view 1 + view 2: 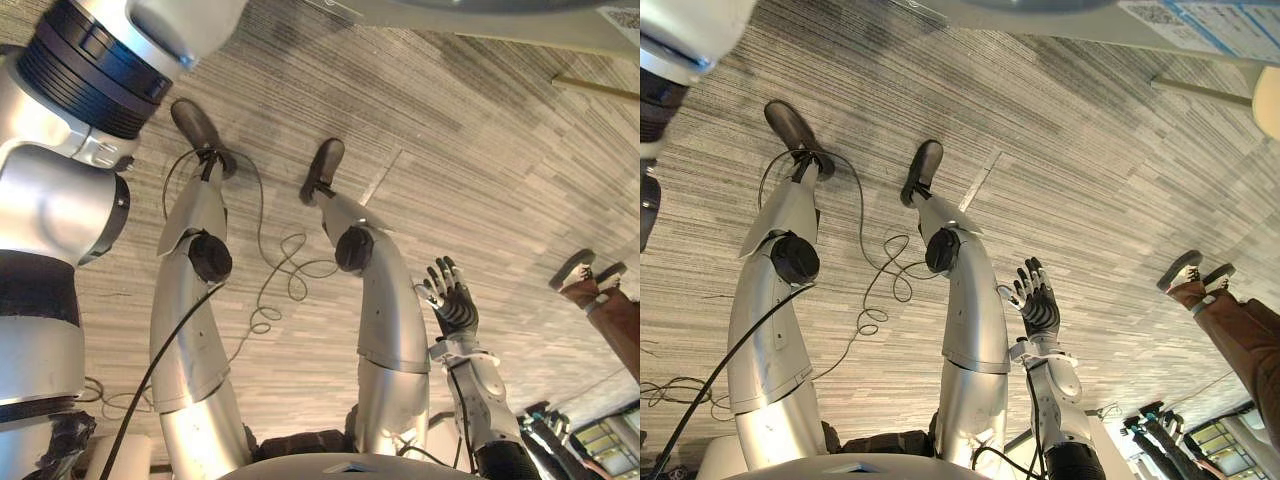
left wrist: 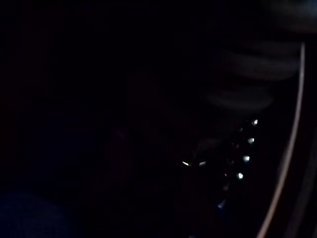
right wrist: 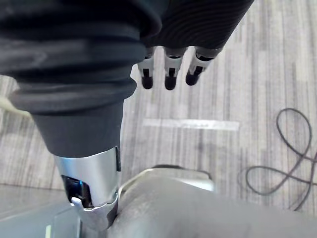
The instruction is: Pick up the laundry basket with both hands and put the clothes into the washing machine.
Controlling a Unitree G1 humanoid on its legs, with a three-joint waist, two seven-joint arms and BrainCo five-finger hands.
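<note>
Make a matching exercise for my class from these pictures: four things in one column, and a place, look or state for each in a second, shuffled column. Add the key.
Column one:
1. right hand
2. person's shoes
3. pale strip
4. floor

Column two:
A. grey, finely striped
B. open, fingers straight, holding nothing
C. at the right edge of the head views
D. short line lying flat on the carpet

Pairs: 1-B, 2-C, 3-D, 4-A
</note>
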